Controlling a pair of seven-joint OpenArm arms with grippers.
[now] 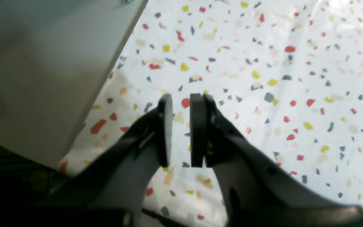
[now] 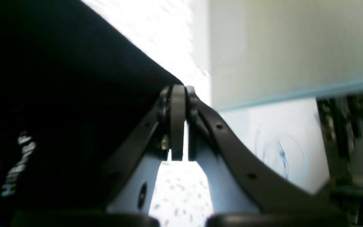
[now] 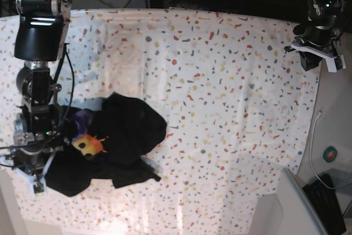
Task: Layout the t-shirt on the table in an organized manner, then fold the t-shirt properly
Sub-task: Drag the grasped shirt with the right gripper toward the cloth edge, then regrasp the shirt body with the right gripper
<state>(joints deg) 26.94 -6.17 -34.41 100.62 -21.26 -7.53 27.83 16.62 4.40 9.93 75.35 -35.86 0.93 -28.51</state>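
Black cloth of the t-shirt (image 2: pixel 58 94) is pinched tight in the right gripper (image 2: pixel 181 123). It lies bunched up near a corner of the speckled table (image 3: pixel 231 97). Far off by another edge, the left gripper (image 1: pixel 181 132) holds nothing, its jaws a little apart.

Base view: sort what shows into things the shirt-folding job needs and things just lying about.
Needed for the job:
- t-shirt, black, bunched up
- table with the speckled cloth
- right gripper, shut on the t-shirt's edge
- left gripper, empty over the cloth

Just lying about:
- white cable past the cloth's edge
- round teal thing beside it
- grey box at the corner
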